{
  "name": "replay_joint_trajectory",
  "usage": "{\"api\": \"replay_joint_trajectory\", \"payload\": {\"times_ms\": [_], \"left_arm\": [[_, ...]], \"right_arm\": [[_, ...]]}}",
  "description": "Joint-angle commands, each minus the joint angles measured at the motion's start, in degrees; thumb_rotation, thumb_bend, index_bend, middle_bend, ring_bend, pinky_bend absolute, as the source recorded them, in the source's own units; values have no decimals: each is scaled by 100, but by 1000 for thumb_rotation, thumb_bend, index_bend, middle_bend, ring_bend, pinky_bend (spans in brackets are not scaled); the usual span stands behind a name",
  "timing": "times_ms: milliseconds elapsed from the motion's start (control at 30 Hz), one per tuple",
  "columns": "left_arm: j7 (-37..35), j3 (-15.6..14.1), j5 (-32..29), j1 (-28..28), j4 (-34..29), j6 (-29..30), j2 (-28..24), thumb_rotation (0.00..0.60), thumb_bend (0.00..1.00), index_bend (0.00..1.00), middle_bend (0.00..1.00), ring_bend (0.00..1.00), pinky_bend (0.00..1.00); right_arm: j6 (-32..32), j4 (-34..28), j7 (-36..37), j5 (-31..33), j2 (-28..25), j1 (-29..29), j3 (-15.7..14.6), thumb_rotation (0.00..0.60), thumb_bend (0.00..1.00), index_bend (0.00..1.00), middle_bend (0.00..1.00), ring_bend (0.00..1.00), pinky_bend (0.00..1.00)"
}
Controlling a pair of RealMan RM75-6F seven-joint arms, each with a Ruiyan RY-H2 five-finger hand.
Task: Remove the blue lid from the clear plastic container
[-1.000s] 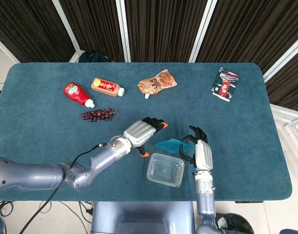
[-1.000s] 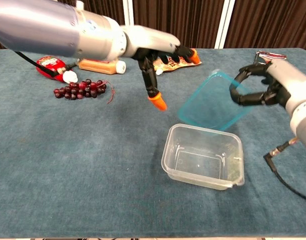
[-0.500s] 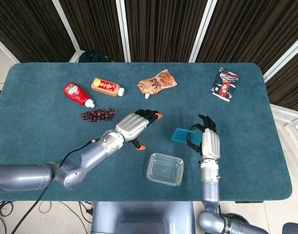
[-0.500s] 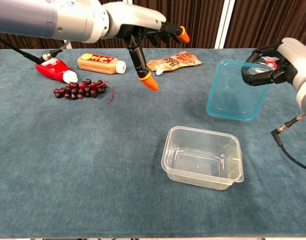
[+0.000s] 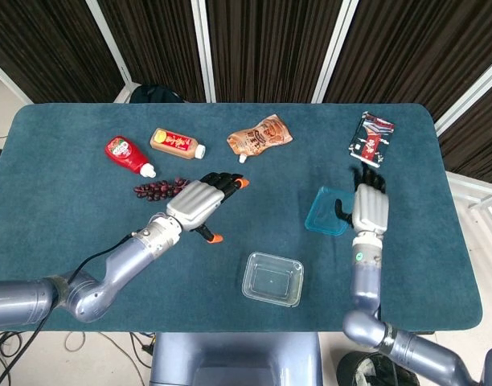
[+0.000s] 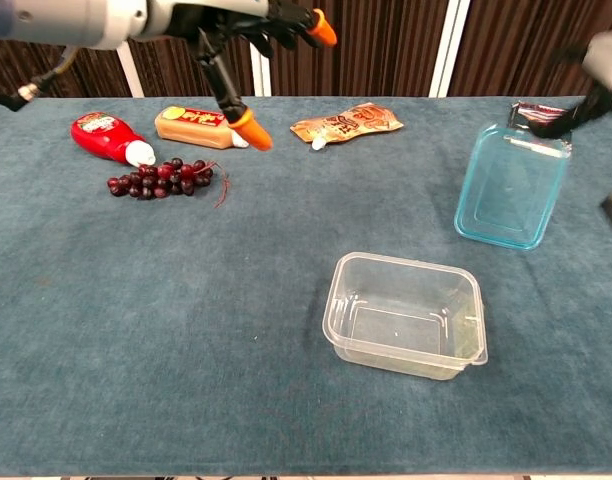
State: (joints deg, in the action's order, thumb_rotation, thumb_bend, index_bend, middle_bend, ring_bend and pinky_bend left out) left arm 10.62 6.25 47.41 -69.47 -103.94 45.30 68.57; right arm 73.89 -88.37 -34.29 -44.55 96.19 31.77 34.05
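Observation:
The clear plastic container [image 5: 272, 279] [image 6: 407, 314] sits uncovered near the table's front edge. My right hand [image 5: 370, 209] [image 6: 597, 88] grips the blue lid [image 5: 325, 211] [image 6: 512, 185] by its top edge, holding it tilted and lifted off the table, to the right of the container and well apart from it. My left hand [image 5: 199, 202] [image 6: 248, 20], orange-tipped fingers spread and holding nothing, hovers raised to the left of the container, near the grapes.
A bunch of dark grapes [image 5: 159, 190] [image 6: 162, 177], a red ketchup bottle [image 5: 129, 155], an orange-labelled bottle [image 5: 177, 144] and a brown sauce pouch [image 5: 260, 135] lie across the far left and middle. A snack packet [image 5: 371, 138] lies at the far right.
My right hand has carried the blue lid rightward and away from the container, turning it flatter. My left hand has drawn back to the left and risen.

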Motion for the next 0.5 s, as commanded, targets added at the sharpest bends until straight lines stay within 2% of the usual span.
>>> {"api": "replay_joint_trajectory", "payload": {"times_ms": [33, 133, 267, 367, 500], "left_arm": [[54, -22, 42, 133, -202, 123, -137, 600, 0, 0, 0, 0, 79], [205, -101, 104, 253, -430, 274, -273, 600, 0, 0, 0, 0, 79], [598, -319, 318, 506, -849, 688, -506, 600, 0, 0, 0, 0, 77], [784, -499, 481, 833, -1223, 1141, -638, 600, 0, 0, 0, 0, 75], [1160, -915, 810, 1518, -1748, 2064, -757, 600, 0, 0, 0, 0, 70]], "right_arm": [[98, 13, -50, 129, -184, 35, 85, 600, 335, 0, 0, 0, 0], [137, -213, -43, 217, -408, -102, 3, 600, 333, 0, 0, 0, 0], [99, -750, 102, 132, -915, -490, -319, 600, 300, 0, 0, 0, 0], [-15, -1141, 369, -141, -1394, -832, -625, 600, 227, 0, 0, 0, 0], [-32, -1623, 945, -796, -2121, -1382, -1083, 600, 208, 0, 0, 0, 0]]}}
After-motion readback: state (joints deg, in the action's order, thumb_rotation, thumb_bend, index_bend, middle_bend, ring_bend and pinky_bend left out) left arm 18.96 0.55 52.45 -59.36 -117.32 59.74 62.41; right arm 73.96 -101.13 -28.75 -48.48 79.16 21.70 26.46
